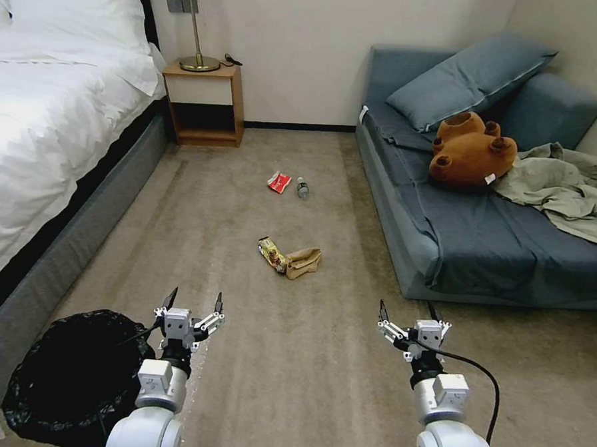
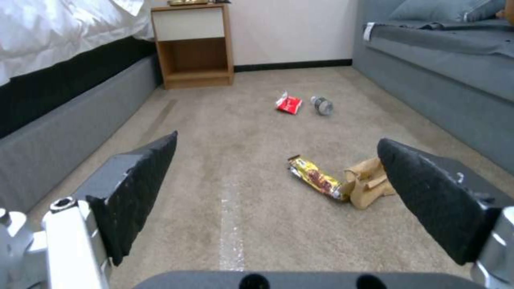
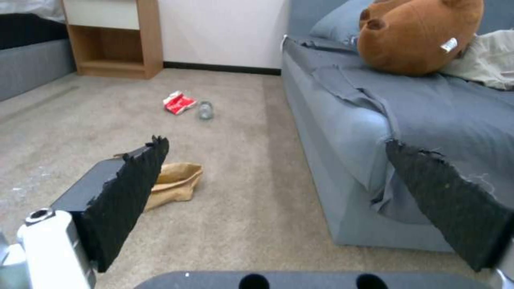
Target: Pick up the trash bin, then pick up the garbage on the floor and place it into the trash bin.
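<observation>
Both arms held out low over the carpet, jaws spread wide and empty, bin and litter all untouched.

The left gripper (image 1: 194,303) hangs just beside the small round bin lined with crinkly glossy black plastic (image 1: 70,378), which stands on the floor by the grey bed base (image 1: 56,264); the right gripper (image 1: 407,314) hovers near the blue fabric sofa (image 1: 457,252). The slack, slippery liner drapes over the rim, so I judge a pinch may catch only the film and drag the bag out instead of lifting the bin. Ahead on the short beige carpet (image 1: 304,370) lie a long gold-brown foil wrapper (image 1: 272,253) touching a crumpled brown paper bag (image 1: 304,262), and farther off a red-and-white packet (image 1: 279,181) beside a small clear bottle (image 1: 302,188), which is round and could roll away from closing fingers. The flat wrapper may be hard to get under.
</observation>
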Tool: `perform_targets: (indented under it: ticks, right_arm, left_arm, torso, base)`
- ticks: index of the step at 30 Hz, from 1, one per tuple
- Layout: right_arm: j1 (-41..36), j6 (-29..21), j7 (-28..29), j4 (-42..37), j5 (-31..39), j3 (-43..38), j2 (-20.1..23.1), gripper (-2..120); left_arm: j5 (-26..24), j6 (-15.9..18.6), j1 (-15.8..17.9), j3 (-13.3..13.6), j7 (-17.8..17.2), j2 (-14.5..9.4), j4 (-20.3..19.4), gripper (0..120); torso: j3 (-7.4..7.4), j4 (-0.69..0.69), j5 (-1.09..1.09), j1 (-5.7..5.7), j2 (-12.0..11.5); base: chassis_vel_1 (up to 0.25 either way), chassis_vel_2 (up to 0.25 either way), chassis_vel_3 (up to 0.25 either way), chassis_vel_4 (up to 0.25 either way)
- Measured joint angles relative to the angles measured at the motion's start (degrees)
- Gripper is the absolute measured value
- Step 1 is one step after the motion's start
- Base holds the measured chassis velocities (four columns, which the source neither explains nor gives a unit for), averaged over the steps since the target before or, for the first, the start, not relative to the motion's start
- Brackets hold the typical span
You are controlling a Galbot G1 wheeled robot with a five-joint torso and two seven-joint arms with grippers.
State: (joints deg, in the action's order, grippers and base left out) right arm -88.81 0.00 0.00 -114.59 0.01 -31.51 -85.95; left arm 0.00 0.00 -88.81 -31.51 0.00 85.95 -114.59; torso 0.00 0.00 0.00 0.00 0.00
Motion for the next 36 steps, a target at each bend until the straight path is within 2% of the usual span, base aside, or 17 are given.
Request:
perform_targets:
  ticks: [27,30,32,33,34,35,36]
  right_arm:
    - [-0.05,-0.01,0.00,-0.03,0.09,-0.01,0.05,100]
    - [-0.92,-1.00,0.07,-0.83,1.57,-0.50,0.88,100]
    - [-3.20,-3.46,0.36,-2.52,4.76,-1.89,2.76,100]
    - [-4.05,-3.79,0.52,-2.85,5.19,-2.26,3.39,100]
    - [-4.05,-3.79,0.52,-2.85,5.19,-2.26,3.39,100]
    - [-4.58,-4.35,0.45,-3.28,6.19,-2.39,4.06,100]
    - [-5.23,-5.03,0.52,-3.80,7.21,-2.88,4.83,100]
  left_arm:
    - [-0.12,0.00,0.01,0.01,-0.03,-0.08,0.00,100]
    - [-1.54,0.64,0.22,0.04,-0.78,-1.05,-0.34,100]
    - [-4.54,2.23,0.74,0.03,-2.52,-3.24,-1.20,100]
    - [-5.02,2.43,0.86,-0.12,-2.95,-4.10,-1.38,100]
    - [-5.02,2.43,0.86,-0.12,-2.95,-4.10,-1.38,100]
    - [-6.10,2.93,0.93,0.07,-3.27,-4.79,-1.53,100]
    - [-7.11,3.41,1.13,-0.03,-3.96,-5.55,-1.83,100]
  torso:
    - [0.00,0.00,0.00,0.00,0.00]
    - [0.00,0.02,0.00,0.00,0.00]
    - [0.00,0.00,0.00,0.00,0.00]
    - [0.00,-0.06,-0.02,0.00,0.01]
    - [0.00,-0.06,-0.02,0.00,0.01]
    - [0.00,0.02,0.02,0.00,0.01]
    - [0.00,0.02,0.00,0.00,0.01]
  base:
    - [0.000,0.000,0.000,0.000]
    - [0.000,0.000,0.000,0.000]
    - [0.000,0.000,0.000,0.000]
    - [0.000,0.000,0.000,0.000]
    - [0.000,0.000,0.000,0.000]
    - [0.000,0.000,0.000,0.000]
    - [0.000,0.000,0.000,0.000]
